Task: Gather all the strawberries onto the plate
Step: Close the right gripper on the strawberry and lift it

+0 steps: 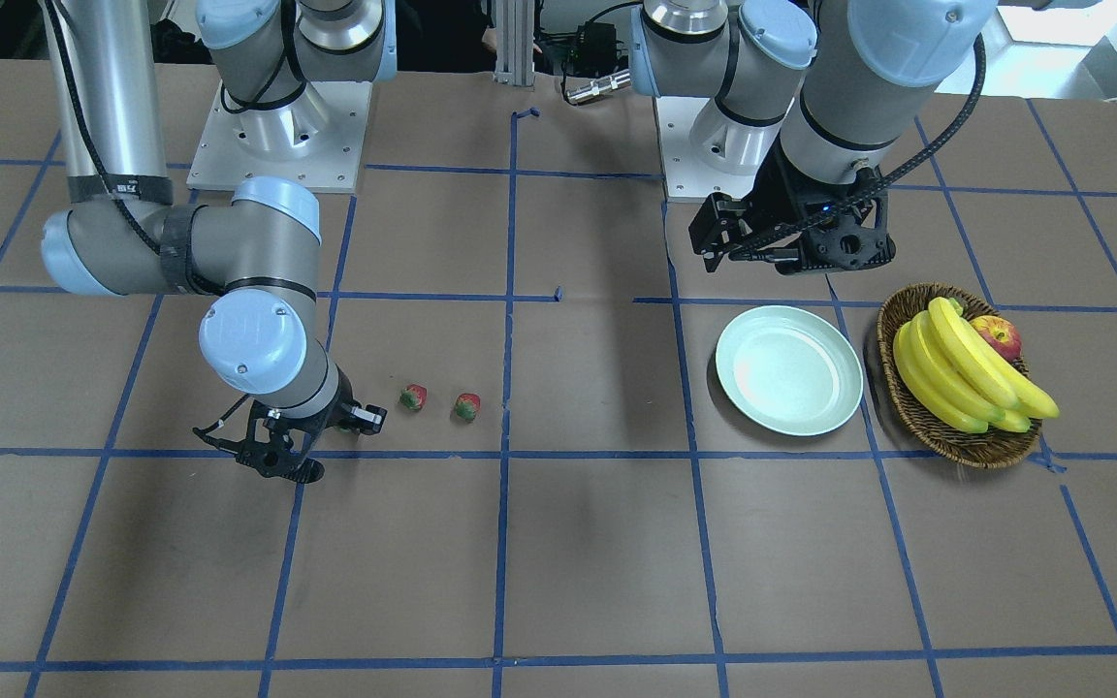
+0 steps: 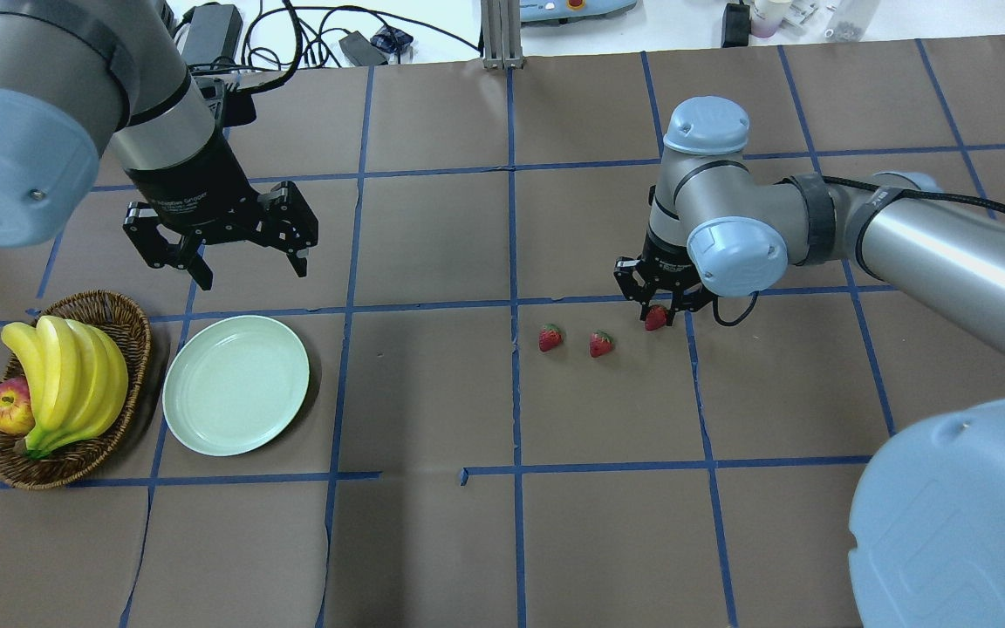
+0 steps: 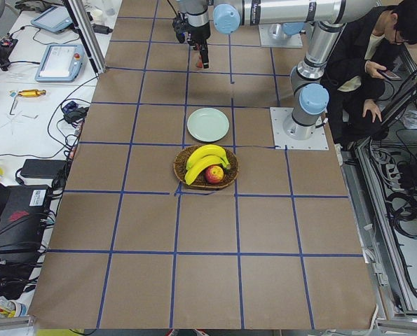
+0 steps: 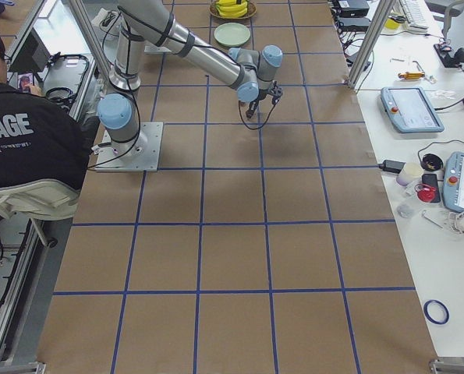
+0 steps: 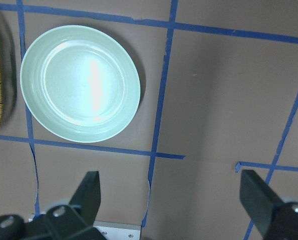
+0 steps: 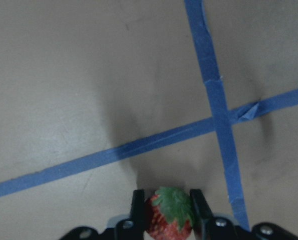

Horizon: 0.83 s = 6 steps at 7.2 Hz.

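Two strawberries (image 2: 550,337) (image 2: 601,344) lie side by side on the brown table, also seen in the front view (image 1: 412,396) (image 1: 466,406). My right gripper (image 2: 661,307) is low at the table, shut on a third strawberry (image 6: 170,219) with its green cap between the fingers; this berry (image 2: 656,318) sits right of the other two. The mint-green plate (image 2: 235,385) is empty on the left, next to the basket. My left gripper (image 2: 251,269) hovers open and empty behind the plate (image 5: 80,82).
A brown wicker basket (image 2: 132,324) left of the plate holds a bunch of bananas (image 2: 66,375) and a red-yellow apple (image 2: 8,408). Blue tape lines grid the table. A wide stretch of table separates the plate from the strawberries.
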{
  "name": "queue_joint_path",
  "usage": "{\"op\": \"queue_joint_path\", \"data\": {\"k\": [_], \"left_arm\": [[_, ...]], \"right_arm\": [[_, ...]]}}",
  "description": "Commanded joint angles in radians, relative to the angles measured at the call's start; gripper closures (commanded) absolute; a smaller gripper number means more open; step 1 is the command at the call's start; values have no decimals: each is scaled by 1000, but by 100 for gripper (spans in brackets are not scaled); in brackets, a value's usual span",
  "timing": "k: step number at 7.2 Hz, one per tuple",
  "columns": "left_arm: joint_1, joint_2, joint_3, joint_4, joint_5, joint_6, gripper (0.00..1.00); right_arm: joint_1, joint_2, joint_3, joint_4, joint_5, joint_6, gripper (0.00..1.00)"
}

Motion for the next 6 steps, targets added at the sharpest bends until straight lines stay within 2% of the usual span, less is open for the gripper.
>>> {"op": "queue_joint_path", "data": {"k": [1,2,3,4,6], "left_arm": [[1,0,0,0,2,4,0],[1,2,0,0,2,10,0],[1,3,0,0,2,14,0],[1,6,0,0,8,17,0],[11,11,9,0,11,20,0]], "right_arm": [[-1,-32,-102,43,-9,-25,100],[2,-59,-165,118,2,-28,100],[33,-63,-208,121,10,-22,100],[118,-60,-220,108,36,0,100],[208,-47,-218,103,71,83,100]]}}
